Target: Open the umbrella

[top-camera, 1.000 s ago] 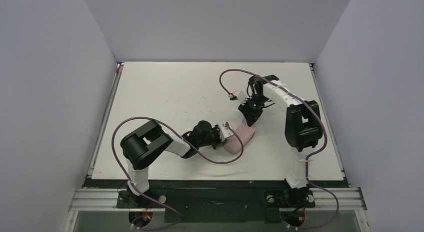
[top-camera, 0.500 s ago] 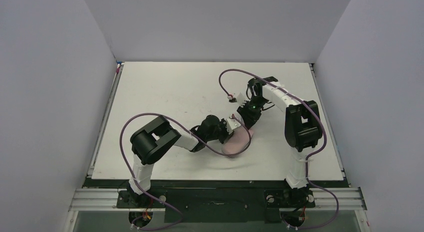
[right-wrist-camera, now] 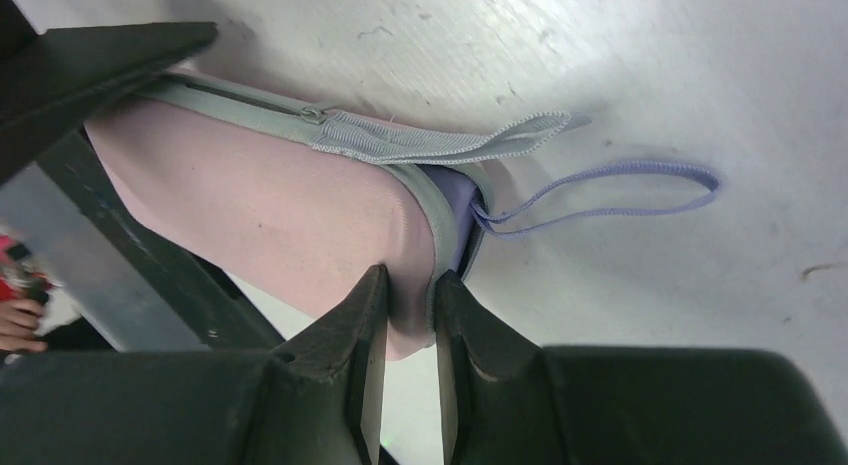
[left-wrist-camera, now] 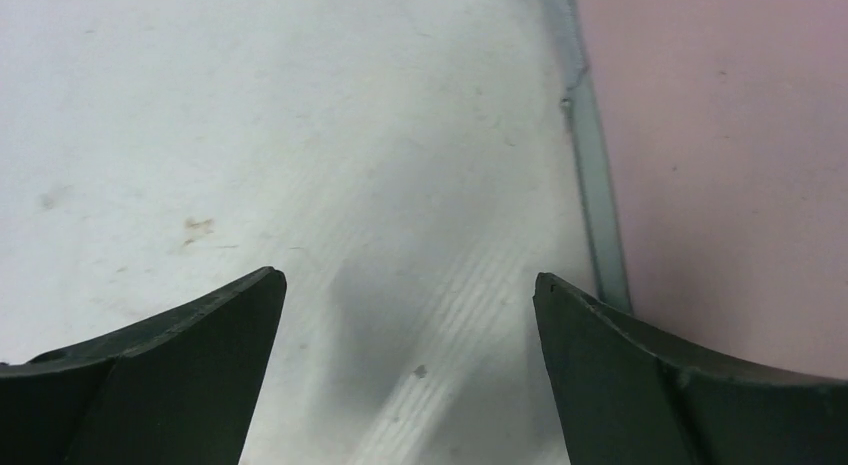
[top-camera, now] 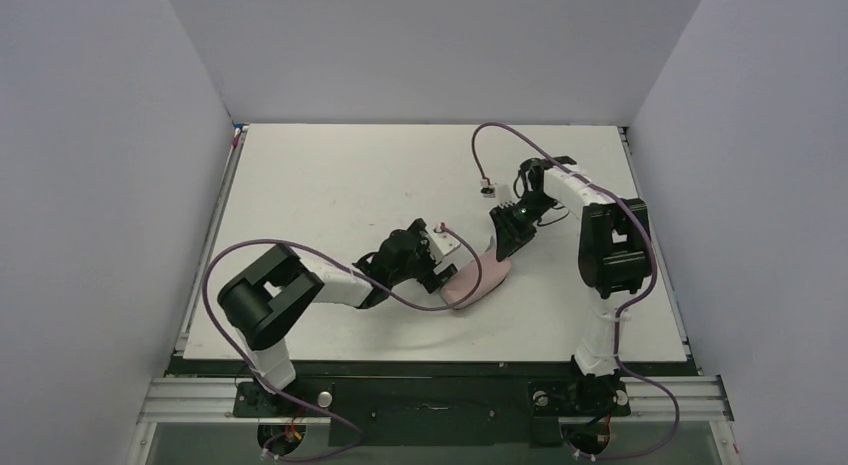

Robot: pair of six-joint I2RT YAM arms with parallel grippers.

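White table [top-camera: 330, 185] | left fingers [left-wrist-camera: 410, 315] spread (empty) | right fingers [right-wrist-camera: 405, 335] pinch pink case [right-wrist-camera: 270, 215], seemingly its rim

A pale pink oval case [top-camera: 478, 280] with a grey zipper [right-wrist-camera: 300, 112] is lying right of centre on the white table [top-camera: 330, 175], which is showing small stains [left-wrist-camera: 198, 226], while plain grey walls [top-camera: 420, 45] are standing at its left, far and right sides.
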